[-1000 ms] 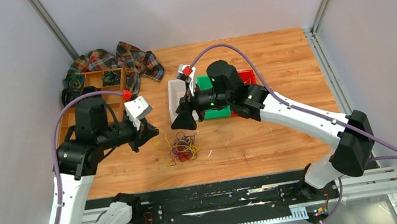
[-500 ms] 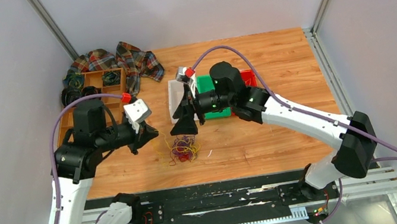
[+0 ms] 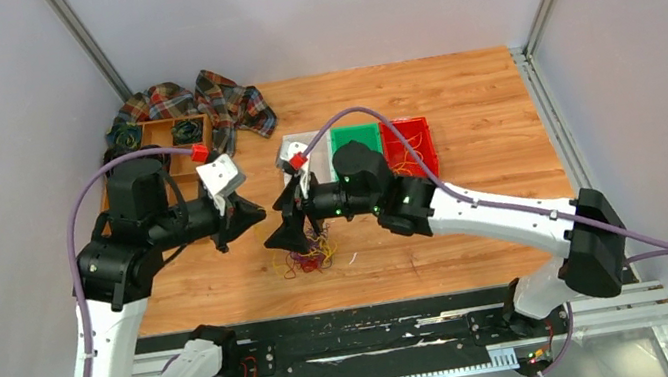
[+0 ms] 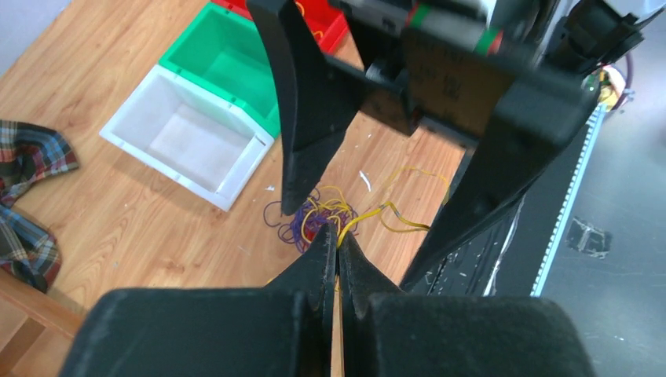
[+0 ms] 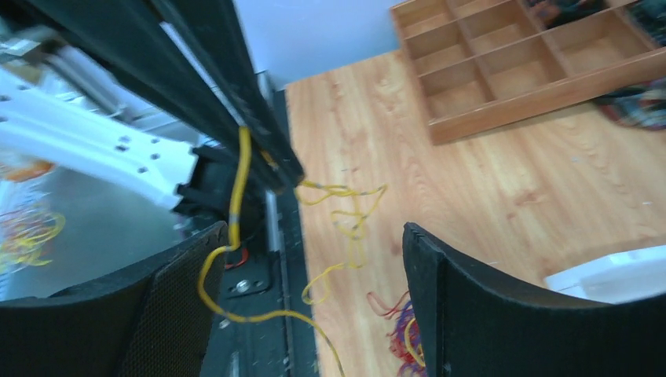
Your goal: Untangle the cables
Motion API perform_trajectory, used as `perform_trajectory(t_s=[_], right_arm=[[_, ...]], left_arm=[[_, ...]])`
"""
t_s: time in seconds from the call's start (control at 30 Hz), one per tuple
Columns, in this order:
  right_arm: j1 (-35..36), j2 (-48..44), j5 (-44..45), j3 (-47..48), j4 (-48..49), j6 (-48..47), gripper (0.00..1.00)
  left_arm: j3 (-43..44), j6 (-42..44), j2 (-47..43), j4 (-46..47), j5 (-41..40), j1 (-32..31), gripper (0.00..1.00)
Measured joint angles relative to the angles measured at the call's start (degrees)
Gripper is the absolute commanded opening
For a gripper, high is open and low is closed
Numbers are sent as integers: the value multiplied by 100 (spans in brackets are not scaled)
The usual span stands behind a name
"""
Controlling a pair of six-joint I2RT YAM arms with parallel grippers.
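Our left gripper [image 4: 338, 239] has its fingers pressed together on a yellow cable [image 5: 238, 181], drawn up from the tangle of cables [image 3: 312, 253] on the table [image 3: 456, 88]. Our right gripper [image 5: 314, 236] stands wide open, that strand hanging between its fingers, ungripped. A second ago it hovered by the white bin [image 4: 184, 141]; now it is high above the table, facing the left gripper.

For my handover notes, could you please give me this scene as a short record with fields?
Left jaws: shut on a yellow cable that runs down to the tangle
Right jaws: open, high over the tangle
Tangle: on the wooden table, nearer the arms than the white bin
Bins: white bin, green bin, red bin side by side
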Motion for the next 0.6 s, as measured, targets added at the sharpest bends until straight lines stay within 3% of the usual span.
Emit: perform_trajectory(t_s=[0.3,0.37,0.53,0.6], right_arm=[[485,256,1613,-581,1668,-592,78],[487,306,1770,-697,2096,-623,67],[518,400,2044,-833,2776,-695,6],[527,365,2177,-973,2977,-680,1]], left_arm=[[367,-492,55,0,358,0,0],[433,-603,59,2,439,0,0],[581,-911,85,61,546,0,3],[651,-1056,85,177,538,0,34]])
